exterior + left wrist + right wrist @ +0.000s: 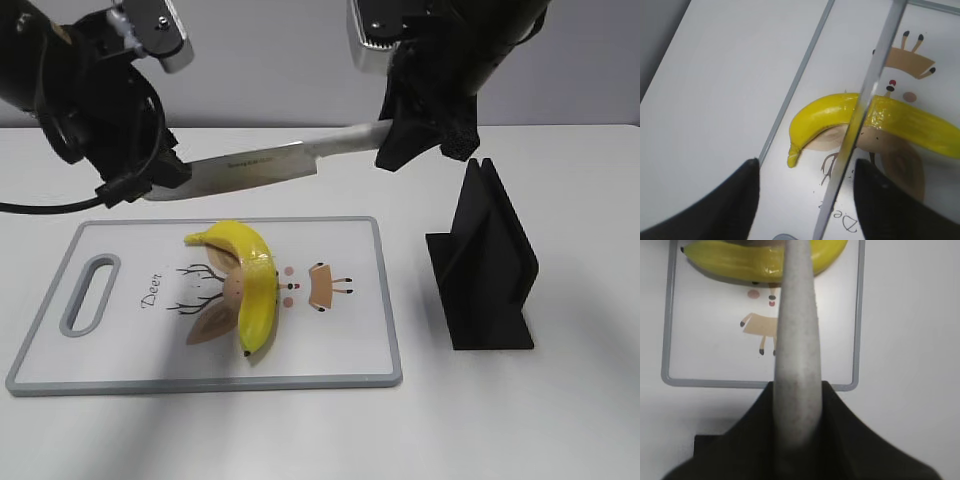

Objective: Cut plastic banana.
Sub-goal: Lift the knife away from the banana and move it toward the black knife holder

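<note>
Across the frame's upper middle, the right gripper (425,125) clenches the knife (260,165), blade crossing above the plastic banana (250,285), which lies lengthwise down the cutting board (360,360); left gripper (805,200) spread, empty

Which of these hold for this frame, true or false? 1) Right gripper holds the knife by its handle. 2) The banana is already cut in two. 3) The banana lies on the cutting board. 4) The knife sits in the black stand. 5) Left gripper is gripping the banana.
1) True. The right gripper is shut on the grey handle of the knife.
2) False. The plastic banana shows as one whole piece, and the blade is held in the air above it.
3) True. It rests on the cutting board, over the deer print.
4) False. The black stand is empty.
5) False. The left gripper is open above the board, with its fingers either side of the blade.
</note>
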Controlling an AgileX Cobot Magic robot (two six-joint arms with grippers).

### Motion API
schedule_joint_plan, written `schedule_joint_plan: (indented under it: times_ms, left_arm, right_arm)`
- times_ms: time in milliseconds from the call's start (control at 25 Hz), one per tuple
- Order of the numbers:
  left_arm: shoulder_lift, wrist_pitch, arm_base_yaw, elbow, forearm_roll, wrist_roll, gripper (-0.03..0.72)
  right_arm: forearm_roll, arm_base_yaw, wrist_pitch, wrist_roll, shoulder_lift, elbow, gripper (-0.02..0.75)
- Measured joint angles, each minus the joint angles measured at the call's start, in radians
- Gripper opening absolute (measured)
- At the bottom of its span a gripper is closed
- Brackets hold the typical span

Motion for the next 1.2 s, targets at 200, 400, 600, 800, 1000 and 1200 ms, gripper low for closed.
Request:
schedule_joint_plan:
  times_ms: [200, 400, 600, 800, 1000, 1200]
  left_arm:
    - [-0.001, -0.016, 0.001, 0.0, -0.007, -0.003, 0.659]
    - [-0.03, -0.017, 0.001, 0.0, -0.014, -0.003, 0.671]
    - [-0.107, -0.002, 0.001, 0.0, -0.01, -0.022, 0.667]
    - [-0.199, 0.024, 0.001, 0.0, 0.065, -0.177, 0.656]
    - [-0.286, 0.087, 0.001, 0.0, 0.202, -0.392, 0.639]
    - [-0.349, 0.225, 0.043, 0.0, 0.344, -0.659, 0.611]
  right_arm:
    - [-0.016, -0.003, 0.009, 0.0, 0.0, 0.0, 0.164]
    - [-0.016, -0.003, 0.01, 0.003, 0.0, 0.0, 0.164]
    - [-0.02, -0.003, 0.009, 0.088, 0.0, 0.0, 0.164]
    - [-0.075, -0.003, 0.008, 0.268, 0.0, -0.025, 0.164]
    - [-0.171, -0.003, 0.015, 0.525, 0.0, -0.08, 0.164]
    - [-0.217, -0.003, 0.08, 0.725, 0.0, -0.149, 0.164]
